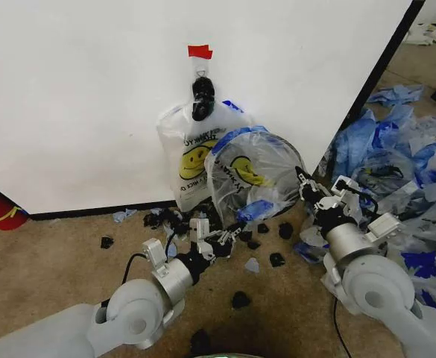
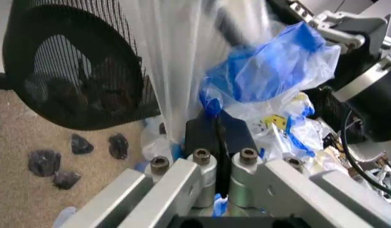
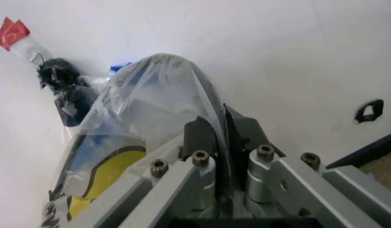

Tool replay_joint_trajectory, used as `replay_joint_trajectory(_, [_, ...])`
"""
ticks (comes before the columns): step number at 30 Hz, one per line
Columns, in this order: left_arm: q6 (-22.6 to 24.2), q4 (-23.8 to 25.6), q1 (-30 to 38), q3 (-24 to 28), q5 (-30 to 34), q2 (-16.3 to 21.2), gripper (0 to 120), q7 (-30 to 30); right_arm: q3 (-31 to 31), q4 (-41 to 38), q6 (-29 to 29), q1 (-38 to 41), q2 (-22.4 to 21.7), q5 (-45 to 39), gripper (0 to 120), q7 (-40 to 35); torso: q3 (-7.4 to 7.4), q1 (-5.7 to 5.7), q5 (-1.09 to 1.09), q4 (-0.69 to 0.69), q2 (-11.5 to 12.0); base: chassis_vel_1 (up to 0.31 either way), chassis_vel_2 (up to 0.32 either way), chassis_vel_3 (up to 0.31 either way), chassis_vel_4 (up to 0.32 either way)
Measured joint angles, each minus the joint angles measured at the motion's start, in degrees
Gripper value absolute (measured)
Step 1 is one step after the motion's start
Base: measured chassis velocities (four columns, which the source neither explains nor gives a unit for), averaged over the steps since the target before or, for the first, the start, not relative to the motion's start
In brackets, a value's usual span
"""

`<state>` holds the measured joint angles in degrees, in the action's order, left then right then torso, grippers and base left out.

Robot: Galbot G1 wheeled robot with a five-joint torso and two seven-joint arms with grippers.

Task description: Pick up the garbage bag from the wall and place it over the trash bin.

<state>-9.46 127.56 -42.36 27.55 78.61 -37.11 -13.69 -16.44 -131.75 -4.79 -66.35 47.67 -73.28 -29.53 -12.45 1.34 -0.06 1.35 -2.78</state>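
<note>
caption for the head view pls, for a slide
Left pincer and right pincer hold a thin see-through smiley-face garbage bag stretched over the round black mesh trash bin.

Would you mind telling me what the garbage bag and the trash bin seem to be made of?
The garbage bag, pinched by both the left gripper and the right gripper, looks like thin glossy see-through plastic film: it wrinkles and shines. The trash bin looks like matt black mesh, probably metal: fine grid lines show.

Black scraps litter the carpet, blue-and-clear bags heaped right, perhaps red tape above.
</note>
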Motion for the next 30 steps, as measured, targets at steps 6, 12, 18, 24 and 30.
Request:
replay_joint_trajectory(6, [-0.4,-0.8,-0.3,0.2,-0.9,-0.4,0,0.1,-0.2,0.3,0.2,0.4,0.6,-0.7,0,-1.0,0.0,0.0,0.0,0.01,0.0,0.0,0.0,0.0,0.0])
replay_joint_trajectory(12, [-0.3,-1.4,-0.7,0.4,-1.4,-0.5,0,1.1,-0.1,0.4,1.2,2.2,1.7,-3.0,0,-4.0,0.0,0.0,0.01,0.01,0.0,0.0,0.0,0.0,0.0])
replay_joint_trajectory(18, [-0.6,-2.9,-1.0,1.0,-3.4,-1.0,0,2.2,0.4,0.0,1.8,3.4,3.1,-4.0,0,-5.9,0.0,0.0,0.0,0.0,0.0,0.0,0.0,0.0,0.0])
replay_joint_trajectory(24, [-0.8,-4.6,-0.2,1.9,-4.1,-1.6,0,1.8,0.6,0.1,2.3,3.5,4.1,-4.8,0,-6.5,0.0,0.0,0.01,0.01,0.0,0.0,0.0,0.0,0.0])
replay_joint_trajectory(30, [-1.7,-7.7,0.2,3.2,-6.0,-2.1,0,2.2,0.3,-0.7,2.5,3.4,3.9,-5.2,0,-6.7,0.0,0.0,0.0,0.01,0.0,0.0,0.0,0.0,0.0])
